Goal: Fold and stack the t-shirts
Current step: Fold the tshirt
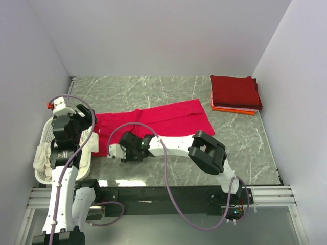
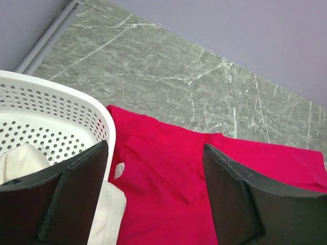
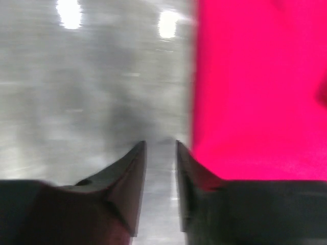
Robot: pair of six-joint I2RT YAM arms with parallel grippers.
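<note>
Grey marble-pattern table top [image 1: 153, 89]: one bright crimson-red cotton t-shirt [image 1: 163, 118] is spread on it, long axis running 9 to 3 o'clock, apparently one lengthwise fold in, not yet a compact square.

Finished pile sits at 1 o'clock: folded dark maroon-red shirt on top [image 1: 235, 91], orange folded shirt [image 1: 232, 109] at the bottom, with a pale sliver between them.

White perforated plastic laundry basket [image 2: 56, 117] is at 9 o'clock, touching the crimson shirt's left end. A cream-white cloth shirt [image 2: 20, 158] sits inside it, unfolded.

Left gripper [image 2: 156, 196] hangs above the basket rim and the shirt's collar end, fingers spread wide, nothing between them.

Right gripper [image 3: 161, 153] is low over bare table at 7 o'clock of the shirt, just beside its near hem. Fingers are nearly together with a slim gap and no cloth in it. The wrist view is blurred.

My read: you're mid-fold on the crimson shirt, between grasps. Next, slide the right fingers onto that hem and pinch it, keep the left still over the basket, then work along the near edge towards 3 o'clock. Check both layers are caught.
</note>
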